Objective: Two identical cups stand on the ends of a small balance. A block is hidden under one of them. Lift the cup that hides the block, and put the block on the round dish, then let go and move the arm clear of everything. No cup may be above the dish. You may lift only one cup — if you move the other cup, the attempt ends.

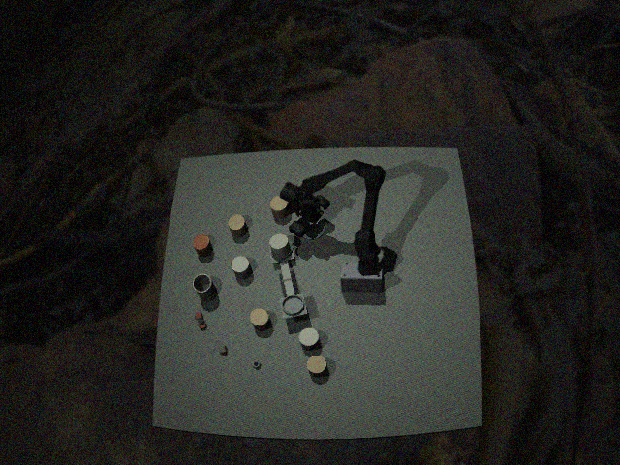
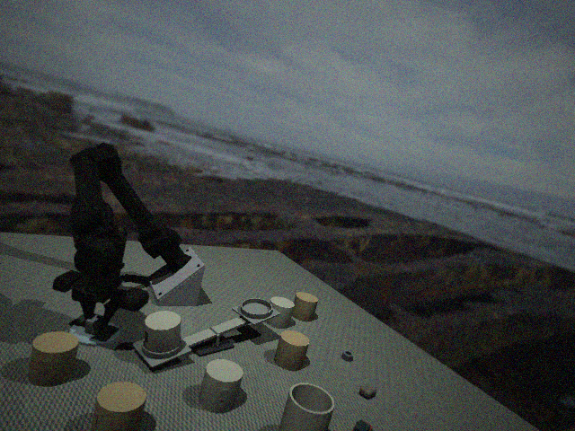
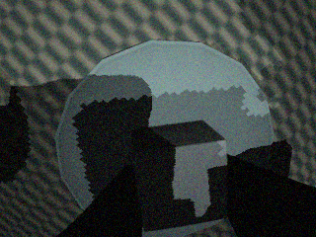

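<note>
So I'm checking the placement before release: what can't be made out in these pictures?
- Whether the block touches the dish or hangs above it: the wrist view shows it between the dark fingers, but no gap is readable.
- The dish in the top view: mostly covered by the gripper.
- The block in the exterior view: lost in the dark gripper.
- The small things near the table's edge: too small and grainy to identify.

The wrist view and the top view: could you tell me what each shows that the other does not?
Only the wrist view shows the block clamped between the fingers, low over the round dish. Only the top view shows the balance, one cup on its end, an empty ring at the other, and scattered cylinders. Both show the gripper above the dish.
</note>
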{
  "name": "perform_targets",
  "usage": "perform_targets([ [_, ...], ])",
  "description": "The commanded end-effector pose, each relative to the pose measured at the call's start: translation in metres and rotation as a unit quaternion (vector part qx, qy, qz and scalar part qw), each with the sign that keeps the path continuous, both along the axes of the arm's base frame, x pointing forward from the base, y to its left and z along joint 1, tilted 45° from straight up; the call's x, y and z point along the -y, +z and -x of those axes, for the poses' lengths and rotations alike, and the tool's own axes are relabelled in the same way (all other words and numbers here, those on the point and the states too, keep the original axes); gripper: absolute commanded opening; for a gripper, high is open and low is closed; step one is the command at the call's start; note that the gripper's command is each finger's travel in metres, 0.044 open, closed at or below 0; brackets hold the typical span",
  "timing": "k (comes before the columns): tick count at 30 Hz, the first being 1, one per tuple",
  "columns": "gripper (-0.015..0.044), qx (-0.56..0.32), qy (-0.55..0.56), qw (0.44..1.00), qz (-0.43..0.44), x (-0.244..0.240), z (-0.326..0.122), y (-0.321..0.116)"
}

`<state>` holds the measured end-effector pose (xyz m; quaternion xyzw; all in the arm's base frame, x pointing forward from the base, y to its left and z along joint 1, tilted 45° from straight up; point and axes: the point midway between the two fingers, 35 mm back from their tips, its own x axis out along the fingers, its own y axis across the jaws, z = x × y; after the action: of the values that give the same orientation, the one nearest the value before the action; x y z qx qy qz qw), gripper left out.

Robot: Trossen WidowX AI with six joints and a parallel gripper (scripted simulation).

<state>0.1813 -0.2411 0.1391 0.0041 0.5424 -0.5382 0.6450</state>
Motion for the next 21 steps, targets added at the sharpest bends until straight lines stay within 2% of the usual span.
perform_targets([
  [1,0.0,-0.002,0.001,1.0,-0.003,0.003,0.002,-0.005],
  [17,0.042,0.0,0.0,1.0,-0.001,-0.001,0.0,0.001],
  [18,0.044,0.0,0.0,1.0,-0.002,-0.006,-0.002,0.005],
  [21,0.044,-0.001,0.001,1.0,-0.005,-0.033,-0.009,0.032],
])
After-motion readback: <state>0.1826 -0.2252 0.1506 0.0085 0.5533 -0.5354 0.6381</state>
